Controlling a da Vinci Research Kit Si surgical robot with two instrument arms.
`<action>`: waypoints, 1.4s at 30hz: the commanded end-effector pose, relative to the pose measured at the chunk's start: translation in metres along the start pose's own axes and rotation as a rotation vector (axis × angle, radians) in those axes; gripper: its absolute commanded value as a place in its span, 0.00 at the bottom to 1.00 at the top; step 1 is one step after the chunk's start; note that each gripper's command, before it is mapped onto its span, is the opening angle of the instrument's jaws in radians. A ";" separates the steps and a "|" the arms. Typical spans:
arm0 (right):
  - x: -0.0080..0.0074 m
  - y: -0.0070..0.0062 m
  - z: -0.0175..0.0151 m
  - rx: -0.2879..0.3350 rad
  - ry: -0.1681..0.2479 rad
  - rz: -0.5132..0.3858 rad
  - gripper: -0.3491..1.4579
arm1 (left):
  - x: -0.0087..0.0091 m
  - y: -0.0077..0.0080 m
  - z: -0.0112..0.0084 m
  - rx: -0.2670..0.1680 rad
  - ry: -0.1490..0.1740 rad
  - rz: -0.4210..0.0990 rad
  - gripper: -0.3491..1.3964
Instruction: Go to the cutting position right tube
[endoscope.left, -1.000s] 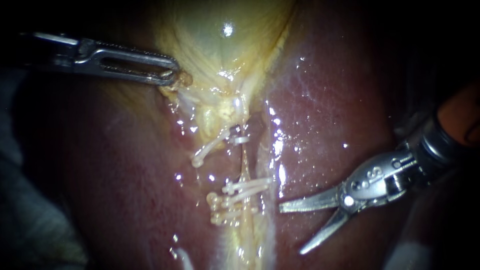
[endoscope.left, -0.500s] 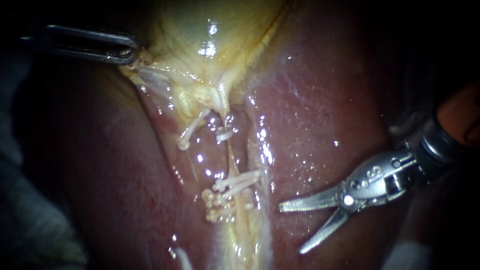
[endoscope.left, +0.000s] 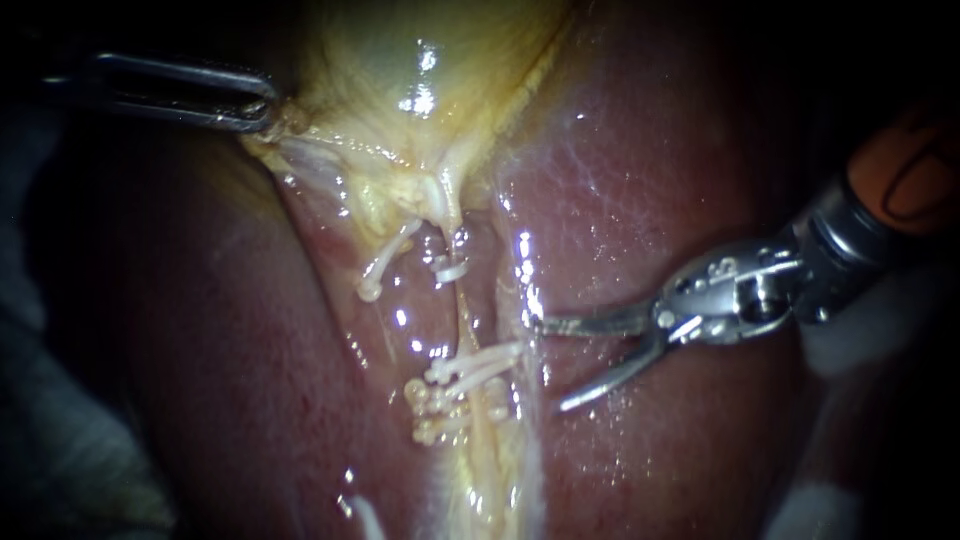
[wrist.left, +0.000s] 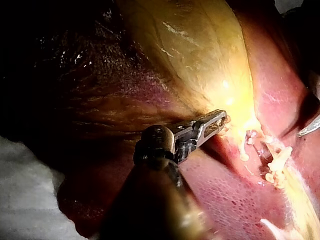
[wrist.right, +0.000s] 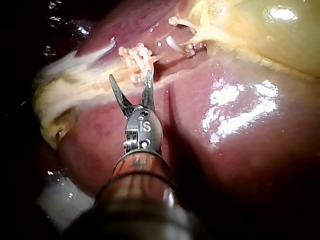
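Observation:
The yellow gallbladder lies on the dark red liver. My left instrument is shut on the gallbladder's lower left edge and holds it taut. A thin pale right tube runs down from the gallbladder, with one white clip high on it and several clips lower. A short left tube stub hangs beside it. My right instrument, with two blades, stands open just right of the tube, its upper blade tip level with the bare stretch between the clips. In the right wrist view its blades gape short of the clips.
A pale fatty strip continues down from the clips over the liver. White gauze lies beside the liver behind my left instrument. My right instrument's blade tip shows beyond the clips in the left wrist view.
My left instrument first pulled the gallbladder edge up and to the left, stretching the tubes. My right instrument then moved up and left toward the right tube, blades still open.

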 end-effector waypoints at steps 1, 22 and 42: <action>-0.0002 0.0005 0.0002 0.000 -0.002 0.008 0.98 | 0.0000 0.0000 0.0001 0.001 0.000 0.000 0.00; -0.0021 0.0057 0.0068 0.020 -0.031 0.121 0.97 | -0.0002 0.0003 0.0003 0.006 0.004 -0.001 0.00; 0.0000 0.0072 0.0116 0.097 0.150 0.112 0.98 | -0.0002 0.0004 0.0005 0.007 0.005 -0.001 0.00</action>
